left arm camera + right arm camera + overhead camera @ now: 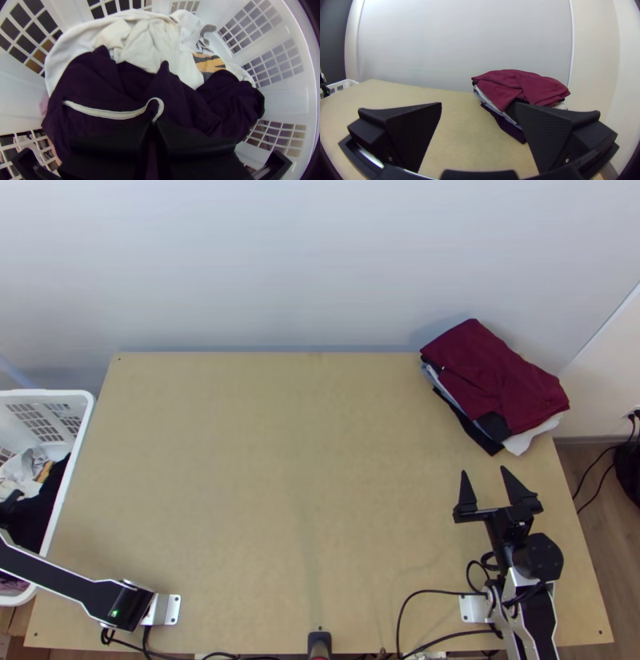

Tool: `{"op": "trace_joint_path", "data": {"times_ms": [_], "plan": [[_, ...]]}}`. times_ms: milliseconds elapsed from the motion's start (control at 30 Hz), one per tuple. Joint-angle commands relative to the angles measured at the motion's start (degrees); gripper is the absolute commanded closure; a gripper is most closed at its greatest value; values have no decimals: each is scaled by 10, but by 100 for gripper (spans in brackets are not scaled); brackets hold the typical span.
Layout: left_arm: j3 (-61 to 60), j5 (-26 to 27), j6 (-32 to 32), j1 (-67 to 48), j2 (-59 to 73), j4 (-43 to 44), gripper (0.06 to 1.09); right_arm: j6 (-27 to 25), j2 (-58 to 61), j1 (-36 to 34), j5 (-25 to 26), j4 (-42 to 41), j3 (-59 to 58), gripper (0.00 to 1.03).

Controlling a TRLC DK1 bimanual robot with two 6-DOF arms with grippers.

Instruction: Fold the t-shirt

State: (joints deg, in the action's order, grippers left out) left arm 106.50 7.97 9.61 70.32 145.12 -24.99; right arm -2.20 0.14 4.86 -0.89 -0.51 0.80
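Note:
Inside the basket at far left is my left gripper (11, 502). A bunched dark garment (42, 504) lies there, looking deep purple with a white stripe in the left wrist view. There my left gripper (152, 125) is closed over the garment (133, 83), its fingertips together at the end of the stripe. Whether this garment is a t-shirt, I cannot tell. Over the table's right side, my right gripper (483, 478) stands open and holds nothing, just in front of the clothes stack. Both fingers of my right gripper (478, 106) are spread wide in its wrist view.
A stack of folded clothes (496, 376), dark red on top, lies at the table's back right corner. The white basket (76, 456) stands beside the table's left edge, with white and grey clothes (150, 43) in it. Bare wood (280, 476) spans the table's middle.

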Motion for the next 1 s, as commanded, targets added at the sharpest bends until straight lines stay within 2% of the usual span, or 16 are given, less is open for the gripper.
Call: {"op": "trace_joint_path", "data": {"times_ms": [0,800,967], "plan": [[-2,9,-20,8,-96,1,105,-4,-2,0,1,10,-3,4],[32,93,-133,3,-482,-18,105,-4,-2,0,1,10,-3,4],[49,108,-136,-19,-552,-33,105,-4,-2,0,1,10,-3,4]]}}
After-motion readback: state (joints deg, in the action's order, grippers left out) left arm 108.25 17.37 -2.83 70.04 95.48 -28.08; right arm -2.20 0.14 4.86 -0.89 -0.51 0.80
